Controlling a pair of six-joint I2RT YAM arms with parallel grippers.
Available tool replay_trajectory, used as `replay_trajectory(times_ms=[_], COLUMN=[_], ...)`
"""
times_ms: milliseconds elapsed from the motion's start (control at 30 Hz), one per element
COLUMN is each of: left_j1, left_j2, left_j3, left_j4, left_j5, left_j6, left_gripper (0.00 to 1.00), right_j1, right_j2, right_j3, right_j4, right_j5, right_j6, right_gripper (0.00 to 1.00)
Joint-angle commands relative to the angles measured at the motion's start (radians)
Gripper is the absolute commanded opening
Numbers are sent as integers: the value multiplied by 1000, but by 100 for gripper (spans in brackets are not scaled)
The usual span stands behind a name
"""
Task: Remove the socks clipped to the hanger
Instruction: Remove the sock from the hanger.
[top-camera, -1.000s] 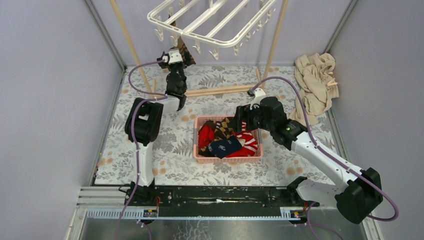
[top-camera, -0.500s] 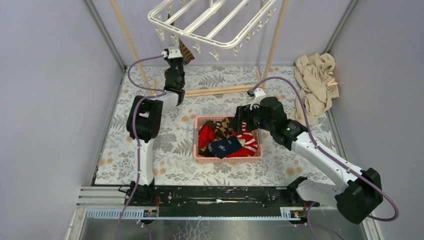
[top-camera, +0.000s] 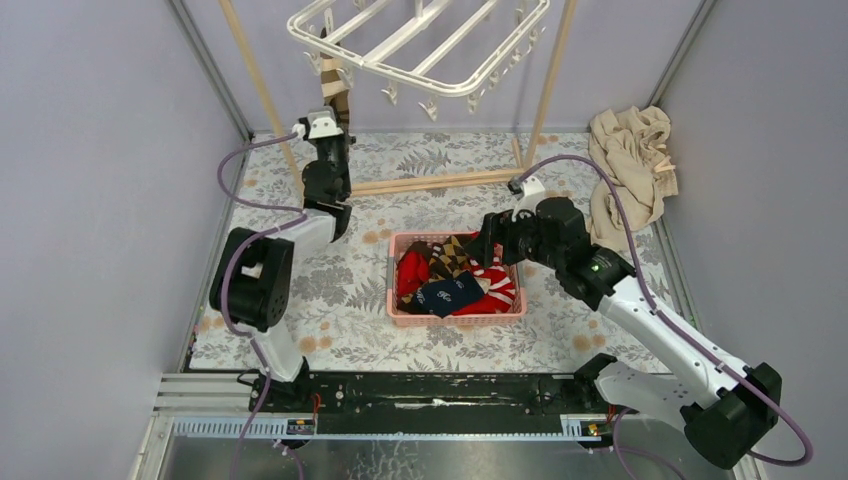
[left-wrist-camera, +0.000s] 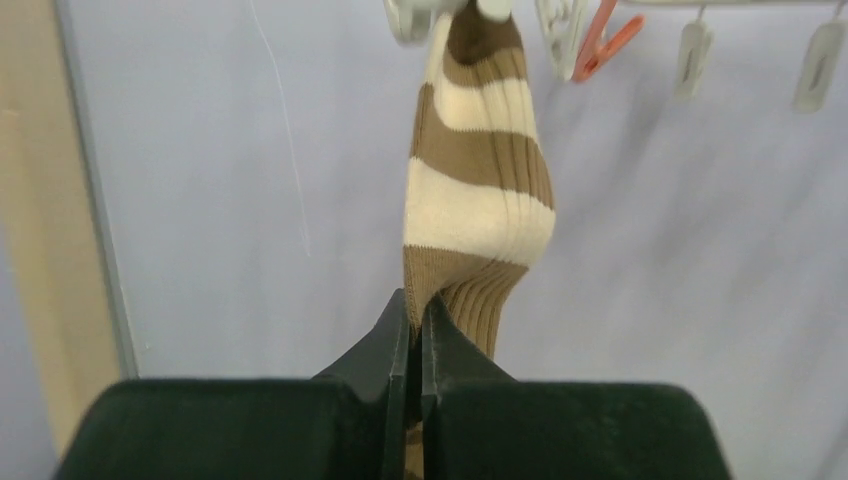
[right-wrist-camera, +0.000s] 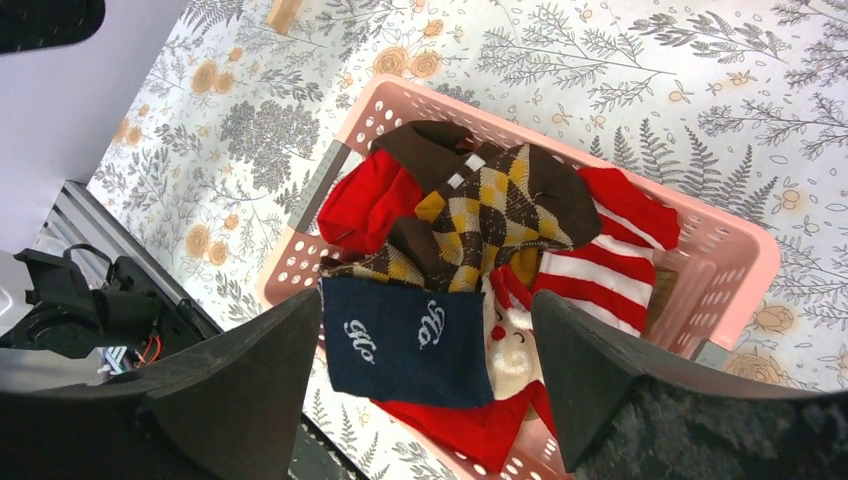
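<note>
The white hanger (top-camera: 420, 50) hangs at the top of the overhead view. A brown and cream striped sock (left-wrist-camera: 478, 200) dangles from one of its clips (left-wrist-camera: 415, 15). My left gripper (left-wrist-camera: 420, 320) is shut on the sock's lower end, just below the hanger's left corner (top-camera: 318, 45). My right gripper (right-wrist-camera: 428, 300) is open and empty, hovering over the pink basket (right-wrist-camera: 740, 250). Several socks lie in the basket, among them a navy one (right-wrist-camera: 405, 340) and a red and white striped one (right-wrist-camera: 590, 275).
A wooden pole frame (top-camera: 440, 180) stands under the hanger, with uprights at left and right. A beige cloth (top-camera: 630, 165) is heaped at the back right by the wall. An orange clip (left-wrist-camera: 600, 45) and white clips hang near the held sock.
My left gripper closed on the striped sock and moved left and slightly toward me, and the hanger swung a little left with it. The right arm shifted slightly right over the basket.
</note>
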Motion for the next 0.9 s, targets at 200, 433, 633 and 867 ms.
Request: replay_trajectory(times_ms=[200, 433, 633, 867], left_j1=[-68, -90, -89, -90], left_j2=[-319, -511, -596, -566], left_j3=[-248, -341, -445, -505], left_j4=[100, 19, -21, -40], left_j5=[-87, -121, -161, -170], left_j6=[18, 26, -7, -105], left_gripper=[0, 0, 0, 0], right_j1=[-4, -4, -5, -4], right_j2=[-103, -136, -128, -70], right_j3=[142, 202, 286, 362], right_j4=[-114, -166, -181, -132], right_j5=[50, 72, 24, -103], right_j6=[3, 13, 43, 117], right_gripper=[83, 83, 83, 83])
